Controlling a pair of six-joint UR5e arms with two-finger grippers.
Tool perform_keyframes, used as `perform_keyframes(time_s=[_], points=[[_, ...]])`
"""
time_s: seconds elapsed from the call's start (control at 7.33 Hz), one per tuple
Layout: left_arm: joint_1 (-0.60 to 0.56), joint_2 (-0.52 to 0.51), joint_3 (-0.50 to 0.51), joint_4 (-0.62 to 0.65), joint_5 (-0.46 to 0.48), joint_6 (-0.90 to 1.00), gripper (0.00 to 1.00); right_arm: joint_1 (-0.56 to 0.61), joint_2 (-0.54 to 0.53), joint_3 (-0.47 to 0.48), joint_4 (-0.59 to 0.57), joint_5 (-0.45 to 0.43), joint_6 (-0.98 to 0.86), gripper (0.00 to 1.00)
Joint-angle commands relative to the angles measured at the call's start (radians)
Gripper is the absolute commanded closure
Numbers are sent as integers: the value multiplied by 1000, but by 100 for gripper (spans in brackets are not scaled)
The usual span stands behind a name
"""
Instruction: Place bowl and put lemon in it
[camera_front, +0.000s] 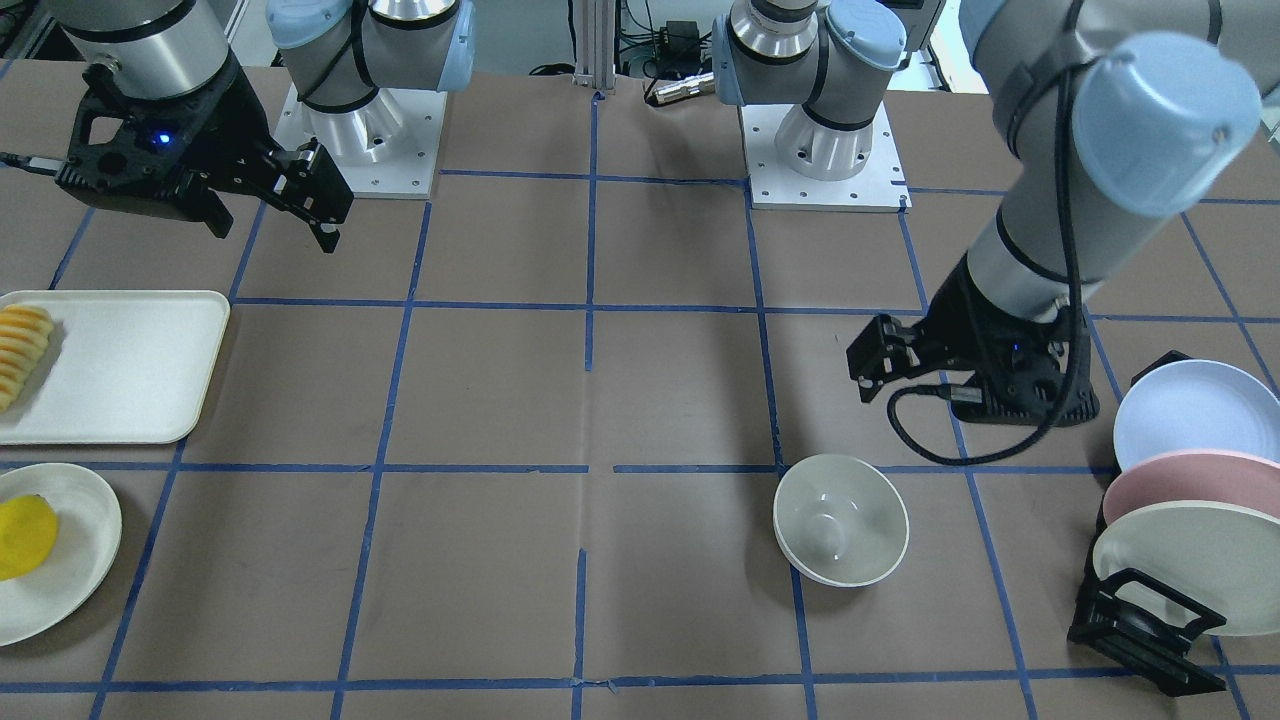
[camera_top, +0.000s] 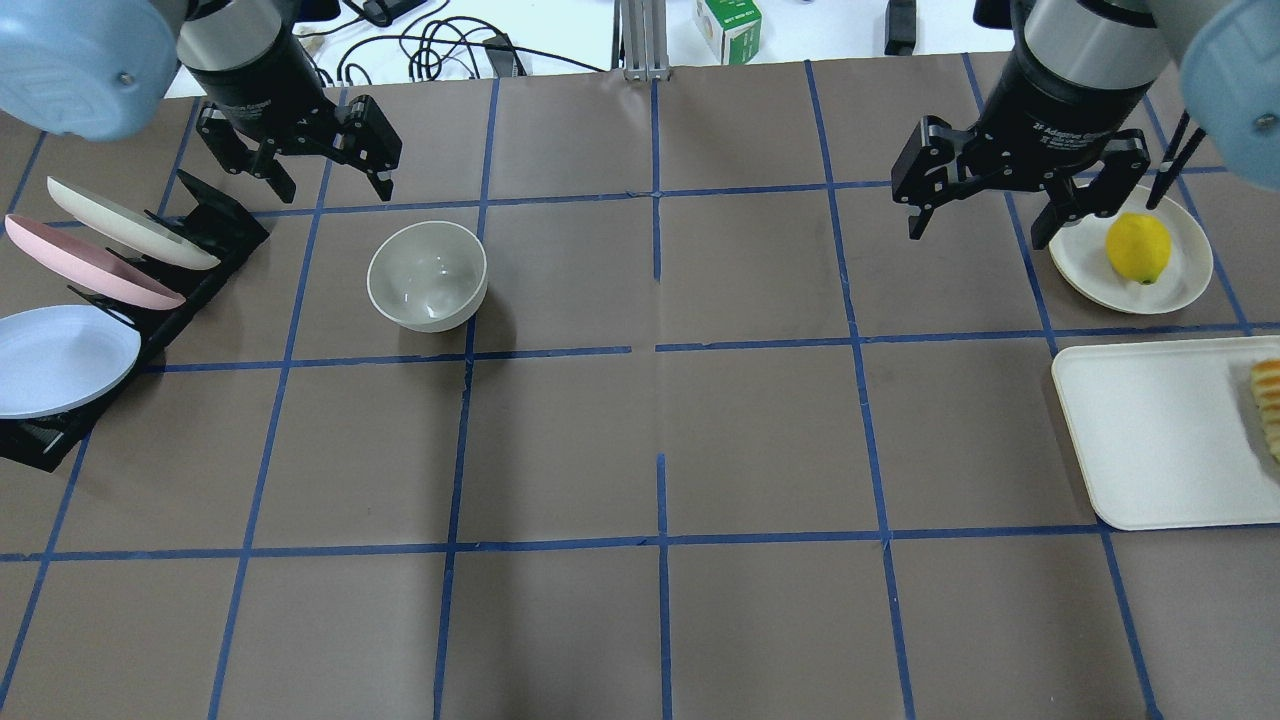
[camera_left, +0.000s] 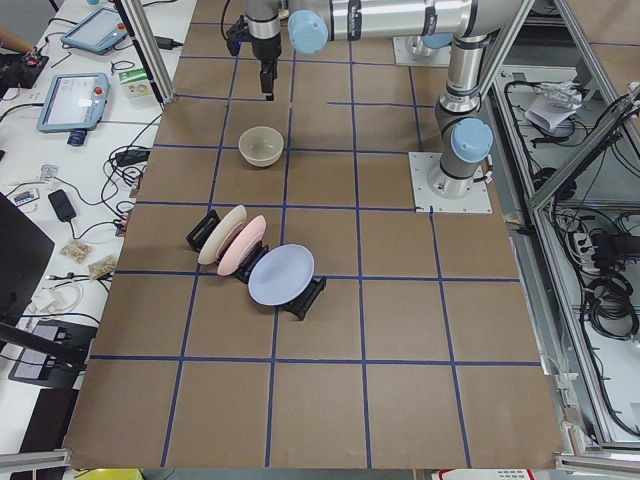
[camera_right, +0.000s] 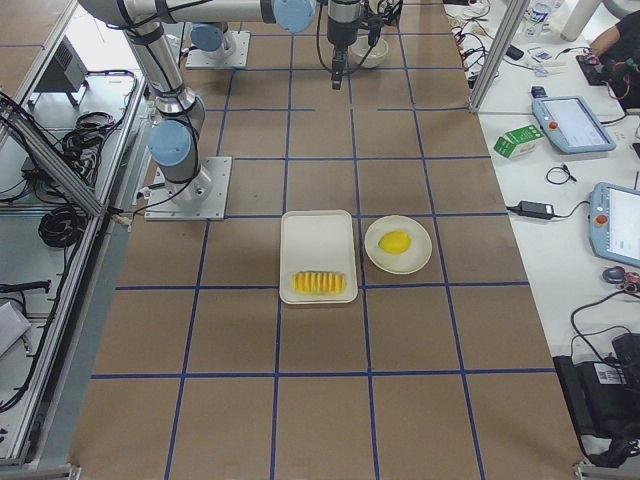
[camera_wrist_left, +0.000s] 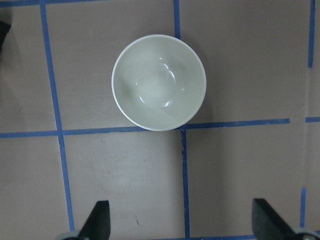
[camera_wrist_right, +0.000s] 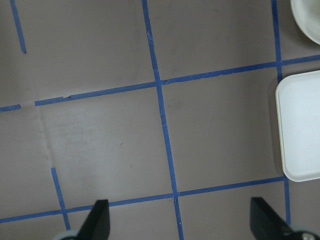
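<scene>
The off-white bowl (camera_top: 427, 275) stands upright and empty on the table, left of centre; it also shows in the front view (camera_front: 840, 520) and in the left wrist view (camera_wrist_left: 159, 82). My left gripper (camera_top: 333, 185) hangs open and empty above the table just beyond the bowl, apart from it (camera_front: 868, 372). The lemon (camera_top: 1138, 247) lies on a flat white plate (camera_top: 1185, 285) at the far right (camera_front: 25, 537). My right gripper (camera_top: 985, 228) is open and empty, raised just left of that plate (camera_front: 272, 232).
A black rack with cream, pink and pale-blue plates (camera_top: 70, 290) stands left of the bowl. A white tray (camera_top: 1160, 430) with a ridged yellow-brown bread roll lies nearer me than the lemon's plate. Blue tape lines grid the brown table.
</scene>
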Motion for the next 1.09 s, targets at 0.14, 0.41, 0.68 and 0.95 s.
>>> perform_keyframes(time_s=[0.14, 0.41, 0.68, 0.95], points=[[86, -216, -3, 219, 0, 123, 0, -83, 32, 12, -24, 2, -100, 0], [100, -273, -31, 282, -3, 139, 0, -227, 118, 5, -155, -1, -260, 0], [100, -285, -110, 343, -5, 142, 0, -327, 271, -1, -339, -2, -389, 0], [97, -281, -192, 437, -5, 128, 0, -361, 330, -7, -447, -53, -494, 0]])
